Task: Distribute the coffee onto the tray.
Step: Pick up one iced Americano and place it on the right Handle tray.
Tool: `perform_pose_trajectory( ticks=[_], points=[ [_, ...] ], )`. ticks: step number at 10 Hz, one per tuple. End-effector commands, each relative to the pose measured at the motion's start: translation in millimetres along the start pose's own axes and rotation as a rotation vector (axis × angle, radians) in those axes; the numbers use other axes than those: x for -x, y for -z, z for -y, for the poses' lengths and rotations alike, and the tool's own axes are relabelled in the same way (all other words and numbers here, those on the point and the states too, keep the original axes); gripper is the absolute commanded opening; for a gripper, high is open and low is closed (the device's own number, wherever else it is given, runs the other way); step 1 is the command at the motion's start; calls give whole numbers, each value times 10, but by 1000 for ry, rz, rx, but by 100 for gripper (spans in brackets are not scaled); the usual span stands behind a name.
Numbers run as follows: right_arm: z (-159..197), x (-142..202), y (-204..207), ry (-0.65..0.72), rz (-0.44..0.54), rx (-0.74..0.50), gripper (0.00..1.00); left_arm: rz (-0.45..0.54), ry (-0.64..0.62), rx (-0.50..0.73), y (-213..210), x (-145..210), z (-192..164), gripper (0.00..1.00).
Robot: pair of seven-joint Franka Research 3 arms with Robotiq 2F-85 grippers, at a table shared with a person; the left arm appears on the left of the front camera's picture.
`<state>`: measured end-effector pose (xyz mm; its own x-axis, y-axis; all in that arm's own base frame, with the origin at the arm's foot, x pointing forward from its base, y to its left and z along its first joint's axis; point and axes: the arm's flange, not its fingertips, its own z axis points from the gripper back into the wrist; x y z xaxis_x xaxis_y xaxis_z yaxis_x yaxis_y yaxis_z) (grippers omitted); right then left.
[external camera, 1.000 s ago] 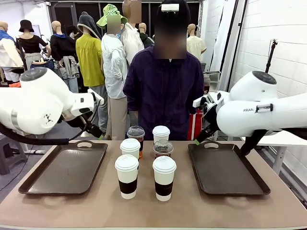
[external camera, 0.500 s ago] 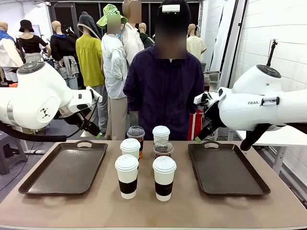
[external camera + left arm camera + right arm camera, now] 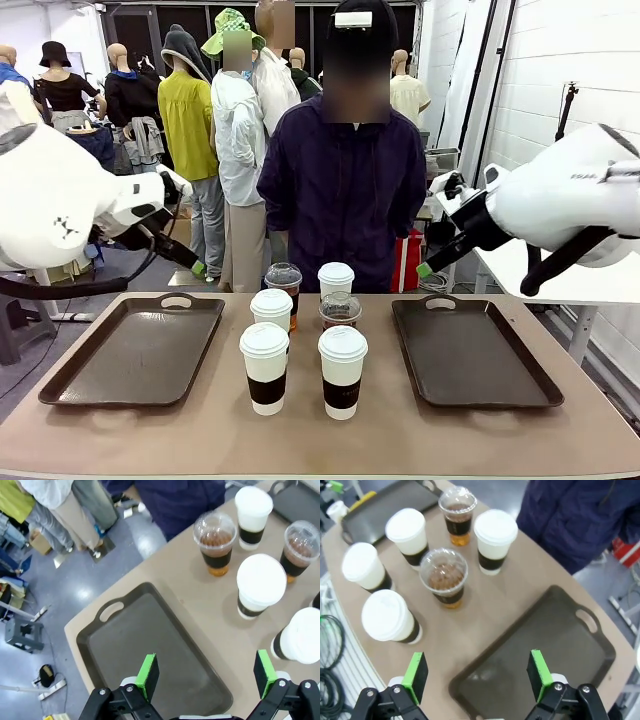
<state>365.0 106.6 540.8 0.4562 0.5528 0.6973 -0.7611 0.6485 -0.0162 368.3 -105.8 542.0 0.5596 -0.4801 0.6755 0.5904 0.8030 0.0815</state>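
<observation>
The coffee stands in a cluster at the table's middle: several tall white lidded cups with brown sleeves [image 3: 265,367] [image 3: 342,371] and two clear dome-lidded cups of brown drink [image 3: 283,281] [image 3: 340,311]. A dark tray [image 3: 130,352] lies to their left and a second tray [image 3: 470,352] to their right; both are bare. My left gripper [image 3: 197,266] hangs open above the left tray's far end. My right gripper [image 3: 427,268] hangs open above the right tray's far end. The left wrist view looks down past the open left gripper [image 3: 206,674] onto the tray [image 3: 150,650] and cups [image 3: 260,585]. In the right wrist view the open right gripper [image 3: 477,675] hovers above the tray [image 3: 540,650] and cups [image 3: 444,577].
A person in a dark purple shirt [image 3: 345,200] stands at the far edge, right behind the cups. The table's front strip [image 3: 320,440] is bare wood. Floor and cables [image 3: 330,645] show beyond the table edges.
Both arms have lifted and drawn outward, carrying the open grippers higher above the trays' far ends. The cups and trays have not moved.
</observation>
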Motion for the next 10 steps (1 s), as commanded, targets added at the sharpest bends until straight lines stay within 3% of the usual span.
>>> perform_pose_trajectory(
  ticks=[1,4,7,8,10],
  points=[
    [91,138,11,-15,78,-103,100,90,0,74,-37,262,-31,100],
    [161,206,14,-9,134,-146,100,160,-8,112,-65,401,-72,100],
    [83,201,24,-26,118,-95,100,121,-25,72,-33,382,-42,100],
    [144,159,-45,2,121,-124,100,122,-22,90,-130,-2,-203,100],
    [144,159,-45,2,121,-124,100,122,-22,90,-130,-2,-203,100]
  ],
)
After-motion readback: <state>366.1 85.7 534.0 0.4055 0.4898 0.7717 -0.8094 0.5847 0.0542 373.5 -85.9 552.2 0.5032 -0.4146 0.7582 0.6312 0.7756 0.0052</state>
